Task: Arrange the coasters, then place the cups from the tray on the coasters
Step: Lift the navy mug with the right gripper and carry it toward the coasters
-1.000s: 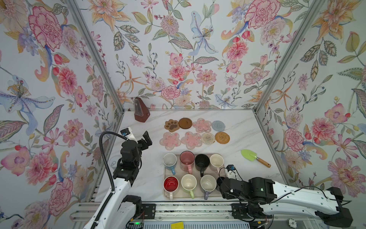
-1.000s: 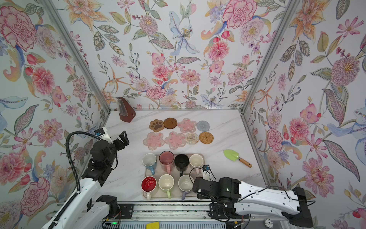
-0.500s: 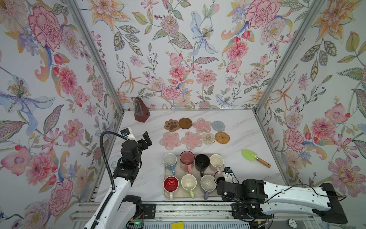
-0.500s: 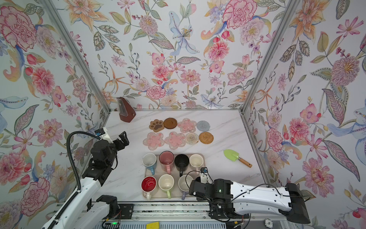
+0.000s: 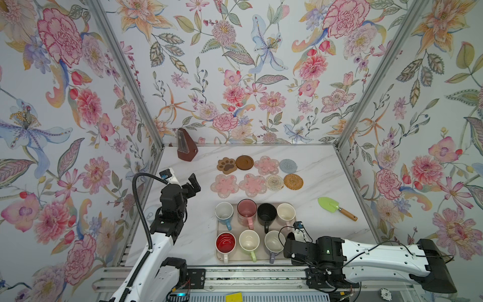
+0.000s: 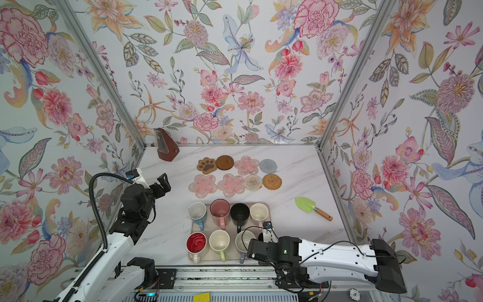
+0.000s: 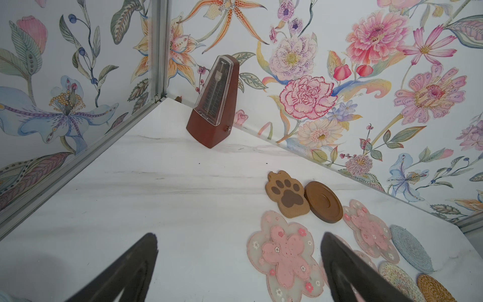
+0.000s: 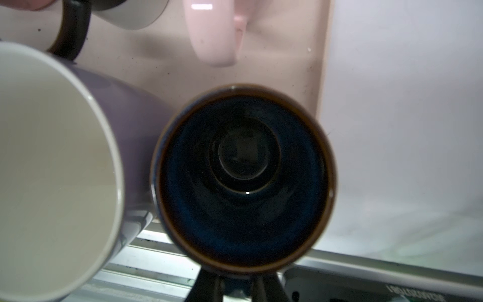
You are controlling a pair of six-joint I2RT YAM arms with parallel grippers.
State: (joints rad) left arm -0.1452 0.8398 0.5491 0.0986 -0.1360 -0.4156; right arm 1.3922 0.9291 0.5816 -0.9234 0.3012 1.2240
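Eight coasters lie in two rows at the back, from the brown paw [image 5: 226, 165] to the tan woven one [image 5: 293, 181]. In front, the beige tray [image 5: 262, 258] holds blue [image 5: 224, 213], pink [image 5: 246, 209], black [image 5: 266, 212], cream [image 5: 286, 211], red-inside [image 5: 225, 241], light green [image 5: 249, 240] and lavender [image 5: 273, 241] cups. The small dark navy cup [image 8: 243, 172] stands at the tray's front right corner, beside the lavender cup [image 8: 52, 162]. My right gripper [image 8: 236, 283] is shut on its handle and hides it in both top views. My left gripper [image 7: 240, 235] hangs open left of the coasters.
A brown metronome [image 5: 186, 145] stands in the back left corner. A green trowel with a wooden handle [image 5: 335, 208] lies right of the tray. Floral walls close in the table on three sides, and a rail runs along the front edge.
My right arm slid left to the tray's front right corner and its jaws closed on the navy cup's handle. The left arm stayed still.
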